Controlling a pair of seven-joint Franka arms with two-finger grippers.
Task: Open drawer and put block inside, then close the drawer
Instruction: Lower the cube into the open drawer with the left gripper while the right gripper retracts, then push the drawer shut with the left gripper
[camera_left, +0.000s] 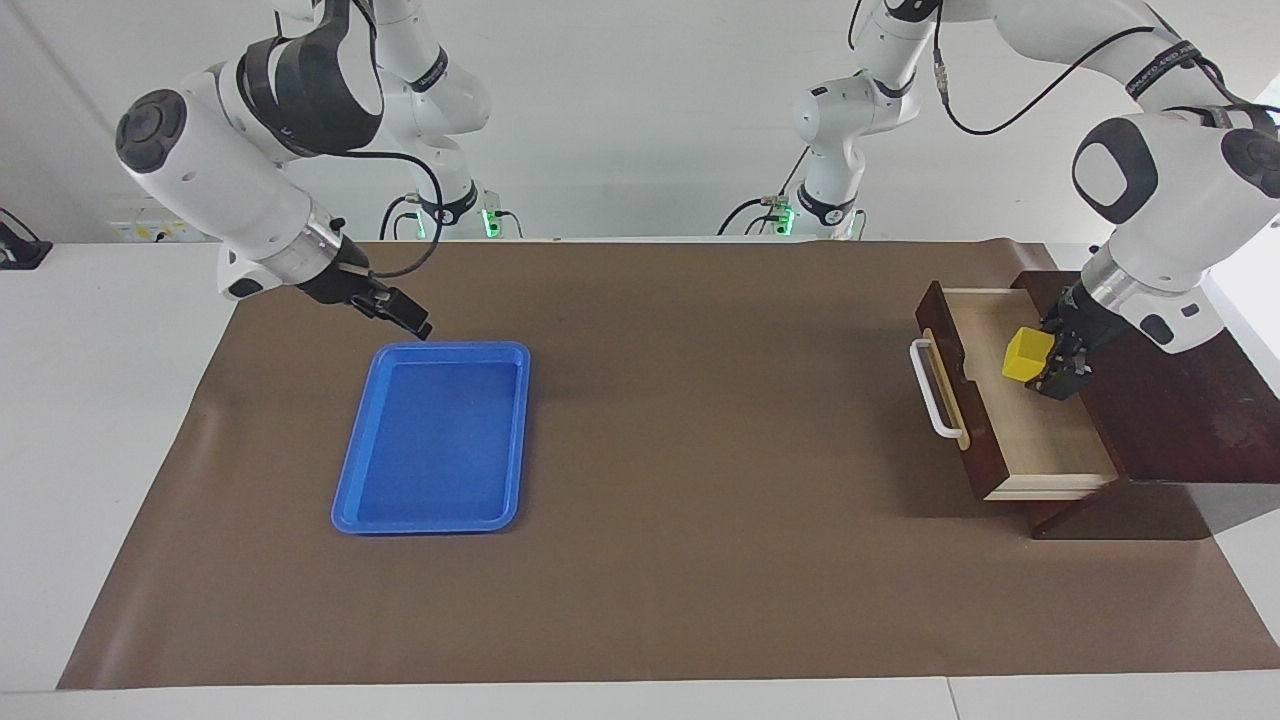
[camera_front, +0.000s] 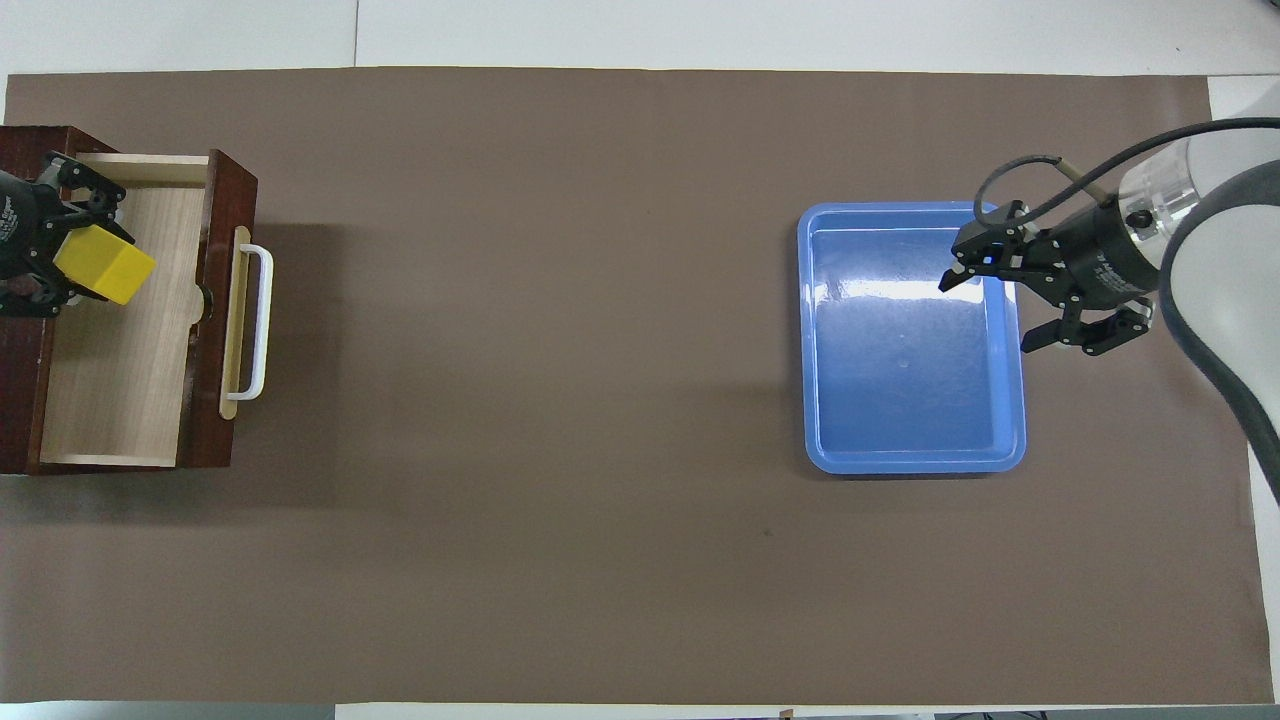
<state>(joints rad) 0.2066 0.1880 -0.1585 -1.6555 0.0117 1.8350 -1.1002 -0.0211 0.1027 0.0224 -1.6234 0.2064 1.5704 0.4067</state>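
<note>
Left hand (camera_left: 1052, 362): your fingers are clamped on the small bright yellow cube block (camera_left: 1027, 356), over the open dark brown wooden drawer (camera_left: 1020, 420).
Right hand (camera_left: 405, 313): your fingers are apart, over the blue rectangular tray's (camera_left: 436, 436) rim.

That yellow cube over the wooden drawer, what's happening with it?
The left arm's tool grips the small bright yellow cube above the pale inside of the dark brown wooden drawer, which stands pulled open with its white bar handle out front. The cube hasn't been let go yet. The right arm's tool is moving, open, over the edge of the empty blue rectangular tray.
</note>
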